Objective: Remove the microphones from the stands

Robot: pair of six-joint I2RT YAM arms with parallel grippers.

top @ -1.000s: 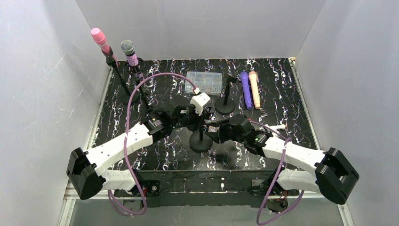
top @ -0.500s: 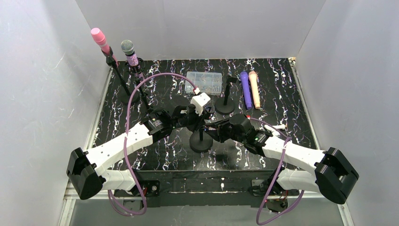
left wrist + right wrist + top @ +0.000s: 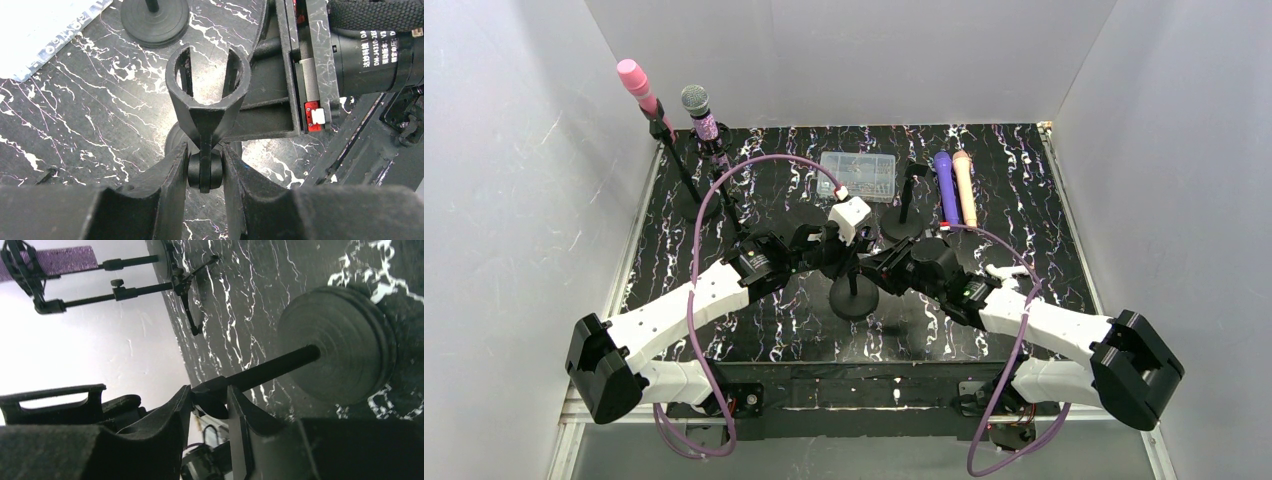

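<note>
a black marbled table [image 3: 784, 335] sits inside white walls, seen from above. near its centre is a short black stand, the middle stand [image 3: 854, 300], with a round base and a bare clip [image 3: 207, 117] on top. the left gripper [image 3: 205, 152] reaches in from the left of the middle stand, and its fingers [image 3: 165, 175] are pinched tight on the small knob [image 3: 205, 172] just under the clip. the right gripper [image 3: 209, 395] reaches in from the right of the middle stand, its fingers [image 3: 240, 420] drawn narrow and pressed against either side of the upper post. well behind and to the left of the middle stand, two taller stands [image 3: 682, 170] each hold a tilted microphone in a clip: a pink microphone [image 3: 636, 80] and, just right of it, a purple glitter microphone [image 3: 698, 110] with a grey head. behind the middle stand lies a clear plastic box [image 3: 857, 175]. behind and to the right of the middle stand is another short stand [image 3: 904, 222], and beyond that a purple microphone [image 3: 945, 185] and a peach microphone [image 3: 965, 188] lie flat side by side.
</note>
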